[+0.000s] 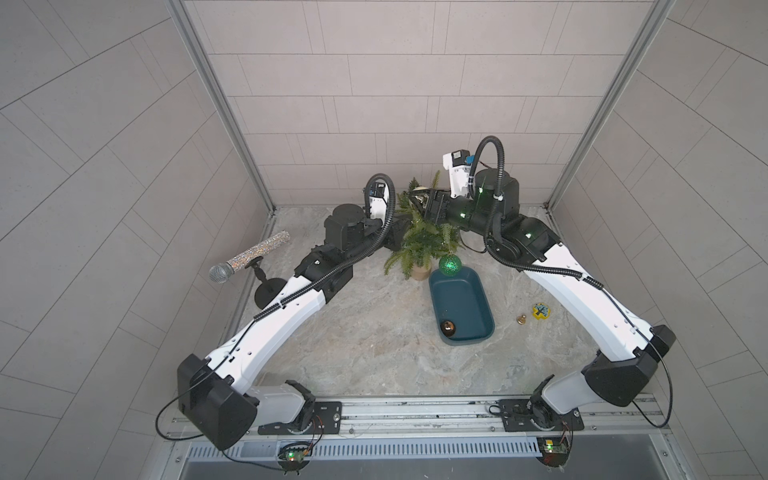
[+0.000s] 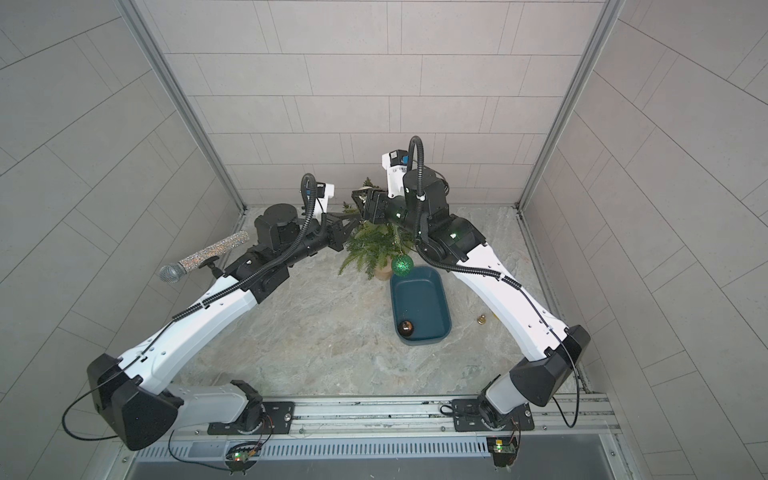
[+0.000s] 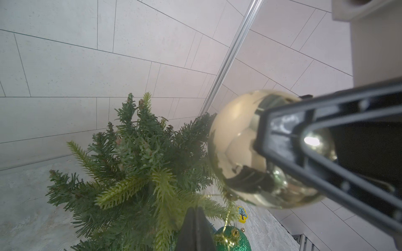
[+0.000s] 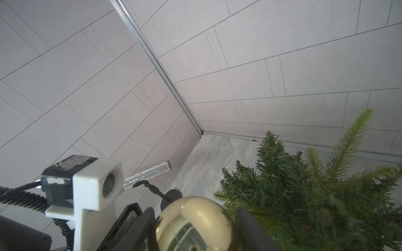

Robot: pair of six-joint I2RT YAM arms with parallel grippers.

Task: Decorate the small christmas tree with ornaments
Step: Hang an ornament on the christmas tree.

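Observation:
The small christmas tree (image 1: 420, 239) stands on its tan base at the back of the table. A glittery green ornament (image 1: 449, 264) hangs from a front branch. My right gripper (image 4: 198, 215) is shut on the pale gold ornament (image 4: 202, 219) and holds it beside the treetop (image 3: 139, 113), its cap pointing down. My left gripper (image 3: 195, 209) is shut, with its tips among the upper branches just under that gold ornament (image 3: 237, 141). A thin gold thread runs from the cap toward those tips; whether it is pinched does not show. A copper ornament (image 1: 449, 328) lies in the bin.
A teal bin (image 1: 478, 297) sits in front of the tree. A glittery microphone (image 1: 249, 255) on a black stand is at the left wall. A small brass piece (image 1: 521, 319) and a flat yellow piece (image 1: 540, 311) lie on the right. The back wall is close behind the tree.

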